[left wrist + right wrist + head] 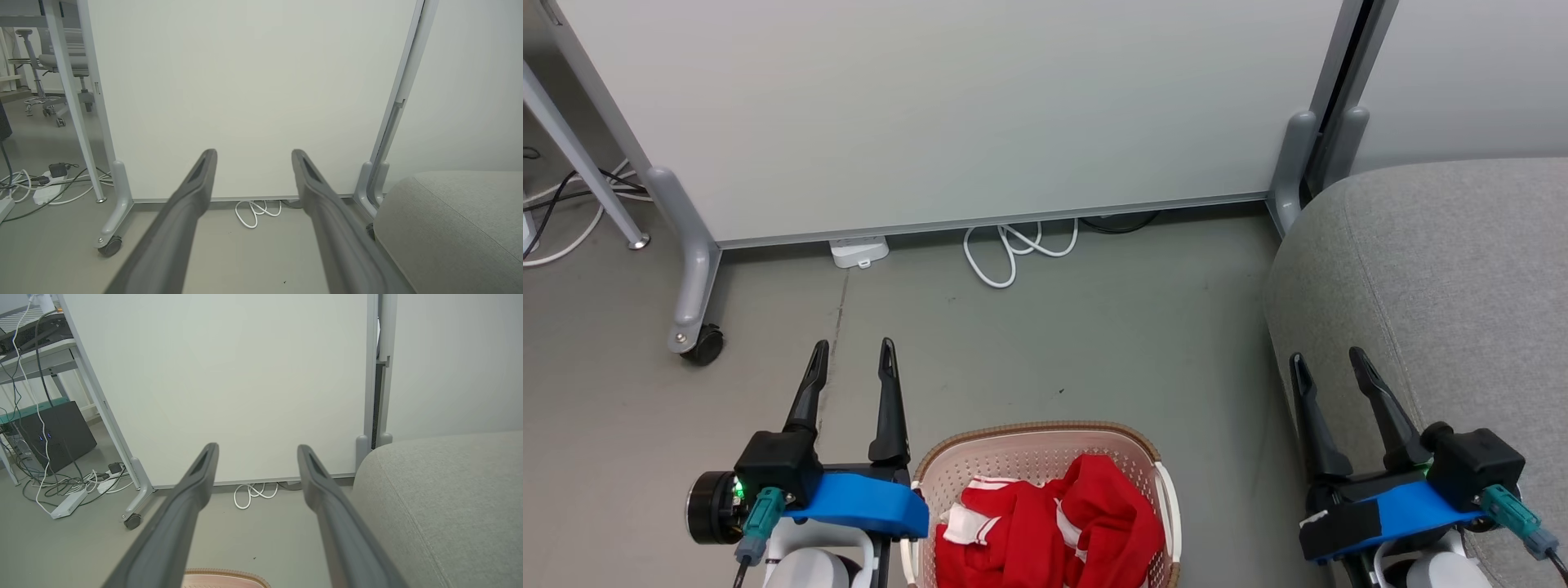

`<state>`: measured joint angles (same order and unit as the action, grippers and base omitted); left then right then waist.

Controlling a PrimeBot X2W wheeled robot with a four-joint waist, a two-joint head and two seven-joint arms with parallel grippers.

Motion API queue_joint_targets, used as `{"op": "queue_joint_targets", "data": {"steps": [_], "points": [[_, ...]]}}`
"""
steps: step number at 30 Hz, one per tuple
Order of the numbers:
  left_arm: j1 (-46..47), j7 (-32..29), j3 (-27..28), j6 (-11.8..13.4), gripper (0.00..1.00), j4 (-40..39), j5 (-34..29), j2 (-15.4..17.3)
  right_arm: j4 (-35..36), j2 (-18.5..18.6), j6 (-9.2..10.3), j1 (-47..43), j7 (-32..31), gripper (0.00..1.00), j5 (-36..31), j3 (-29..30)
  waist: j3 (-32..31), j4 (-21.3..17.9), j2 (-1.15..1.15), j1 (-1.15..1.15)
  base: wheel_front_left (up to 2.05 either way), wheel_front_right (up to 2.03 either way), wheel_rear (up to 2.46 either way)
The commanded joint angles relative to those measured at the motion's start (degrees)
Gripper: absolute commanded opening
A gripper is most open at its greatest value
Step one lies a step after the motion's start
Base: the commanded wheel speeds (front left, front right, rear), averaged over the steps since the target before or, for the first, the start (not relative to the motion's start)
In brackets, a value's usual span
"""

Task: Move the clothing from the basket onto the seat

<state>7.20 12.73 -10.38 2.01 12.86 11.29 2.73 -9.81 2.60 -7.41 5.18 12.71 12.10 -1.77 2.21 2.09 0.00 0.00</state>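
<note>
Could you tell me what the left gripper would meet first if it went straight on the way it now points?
The left gripper would probably meet the white partition panel first; nothing stands between, though depth is unclear.

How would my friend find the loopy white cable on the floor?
Start at the big white partition panel across the grey floor. Follow its bottom edge to just right of the small white power block: the white cable lies there. It sits alone in neat loops, unlike the loose black and white cables at the far left.
</note>
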Motion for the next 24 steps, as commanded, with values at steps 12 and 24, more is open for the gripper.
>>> {"op": "queue_joint_targets", "data": {"steps": [12, 24], "points": [[1.6, 1.7, -1.1, 0.6, 1.00, 0.3, -5.8, 0.2, -0.4, 0.4, -0.13, 1.5, 1.8, 1.00, -6.0, -0.6, 0.3, 0.2, 0.00, 0.00, 0.00, 0.00, 0.00], [1.7, 2.5, -1.6, 0.3, 1.00, 0.9, -8.6, 0.2, -0.6, 0.4, -0.14, 1.7, 2.6, 1.00, -9.2, -1.1, 0.6, 0.2, 0.00, 0.00, 0.00, 0.00, 0.00]]}}
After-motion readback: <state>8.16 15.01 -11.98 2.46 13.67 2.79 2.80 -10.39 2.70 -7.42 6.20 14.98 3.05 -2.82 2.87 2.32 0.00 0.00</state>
